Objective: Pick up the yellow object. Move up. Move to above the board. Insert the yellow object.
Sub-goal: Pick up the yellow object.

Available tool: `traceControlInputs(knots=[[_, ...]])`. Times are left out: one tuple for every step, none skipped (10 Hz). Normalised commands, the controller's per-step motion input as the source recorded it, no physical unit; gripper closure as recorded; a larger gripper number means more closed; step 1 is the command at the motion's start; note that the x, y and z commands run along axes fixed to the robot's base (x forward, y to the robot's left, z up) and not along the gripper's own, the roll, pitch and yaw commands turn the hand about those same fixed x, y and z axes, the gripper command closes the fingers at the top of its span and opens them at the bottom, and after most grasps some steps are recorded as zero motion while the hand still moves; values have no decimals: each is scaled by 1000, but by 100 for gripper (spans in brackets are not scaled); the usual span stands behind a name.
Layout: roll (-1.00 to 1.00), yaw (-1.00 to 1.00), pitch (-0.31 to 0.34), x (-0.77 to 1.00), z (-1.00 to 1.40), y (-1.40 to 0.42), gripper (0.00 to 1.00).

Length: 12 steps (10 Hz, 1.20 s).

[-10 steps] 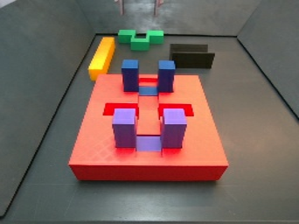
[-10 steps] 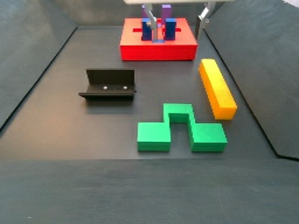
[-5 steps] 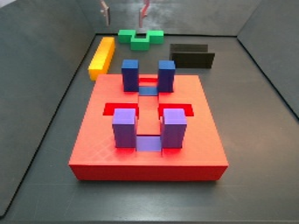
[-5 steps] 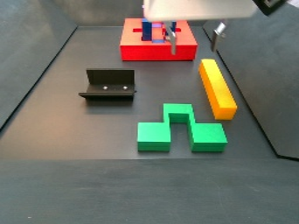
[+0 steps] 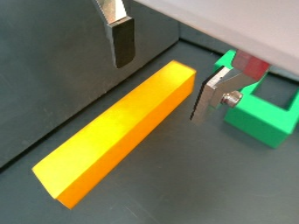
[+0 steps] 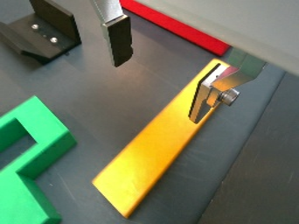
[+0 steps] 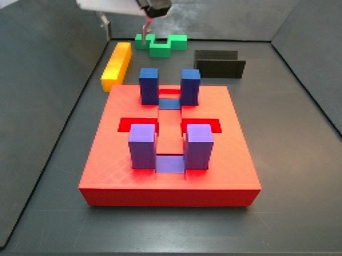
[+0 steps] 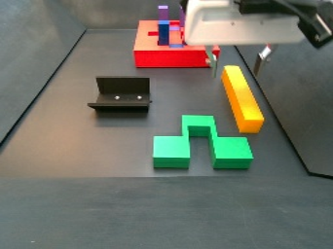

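Observation:
The yellow object (image 8: 240, 97) is a long orange-yellow bar lying flat on the dark floor beside the right wall; it also shows in a side view as the yellow object (image 7: 118, 65). My gripper (image 8: 239, 56) hangs open above the middle of the bar, one end of which is near the board (image 8: 176, 55), a red slab with blue and purple posts. In both wrist views the bar (image 5: 117, 131) (image 6: 163, 144) runs beneath the gripper (image 5: 163, 68) (image 6: 162, 70). One finger (image 6: 208, 96) stands on each side of the bar. Nothing is held.
A green notched block (image 8: 200, 144) lies close beside the bar's other end, seen as the green block (image 5: 263, 114) near one finger. The black fixture (image 8: 121, 94) stands left of centre. Grey walls enclose the floor; the right wall runs close along the bar.
The gripper has come down and across to hang over the bar's middle. The pieces have not moved.

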Motion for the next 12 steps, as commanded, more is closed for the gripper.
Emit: traceControlInputs(knots=[[-137, 0, -106, 0, -483, 0, 0], [-139, 0, -113, 0, -480, 0, 0], [-147, 0, -83, 0, -426, 0, 0], [-124, 0, -93, -109, -434, -37, 0], [-66, 0, -76, -243, -286, -40, 0], [-76, -31, -61, -317, -146, -34, 0], [-64, -40, -79, -343, -160, -60, 0], [-36, -26, -64, -300, -106, -54, 0], [0, 0, -54, -246, -160, -43, 0], [0, 0, -40, -163, -251, -54, 0], [0, 0, -43, -109, -294, -6, 0], [0, 0, -50, -89, -343, 0, 0]])
